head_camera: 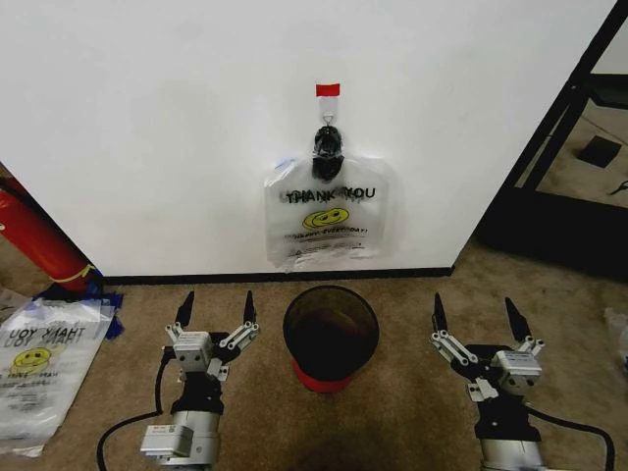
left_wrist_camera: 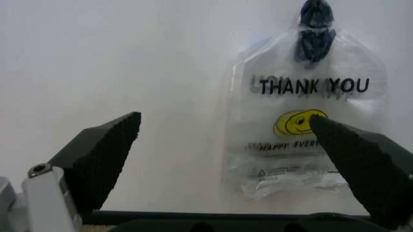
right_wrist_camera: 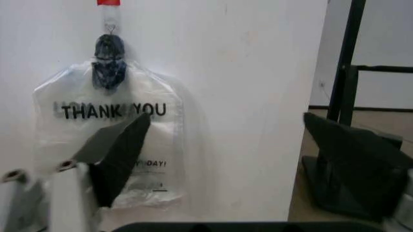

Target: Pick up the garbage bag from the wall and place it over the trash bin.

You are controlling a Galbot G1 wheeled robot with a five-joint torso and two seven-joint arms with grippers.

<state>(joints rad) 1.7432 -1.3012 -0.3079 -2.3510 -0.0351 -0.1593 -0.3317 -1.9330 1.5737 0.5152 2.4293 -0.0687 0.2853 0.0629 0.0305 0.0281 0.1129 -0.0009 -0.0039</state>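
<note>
The garbage bag (head_camera: 327,218), translucent with THANK YOU lettering and a yellow smiley, hangs from a black hook on the white wall (head_camera: 196,118) under a red tape strip (head_camera: 328,90). It also shows in the left wrist view (left_wrist_camera: 303,121) and right wrist view (right_wrist_camera: 110,125). The black trash bin (head_camera: 331,334) with a red base stands on the carpet just below it. My left gripper (head_camera: 217,308) is open, left of the bin. My right gripper (head_camera: 475,314) is open, right of the bin. Both are raised, pointing at the wall, holding nothing.
A second printed plastic bag (head_camera: 39,368) lies on the carpet at the left, beside a red cylinder (head_camera: 34,235) leaning near the wall. A black metal frame (head_camera: 569,128) stands past the wall's right corner. Carpet lies between the grippers and the baseboard.
</note>
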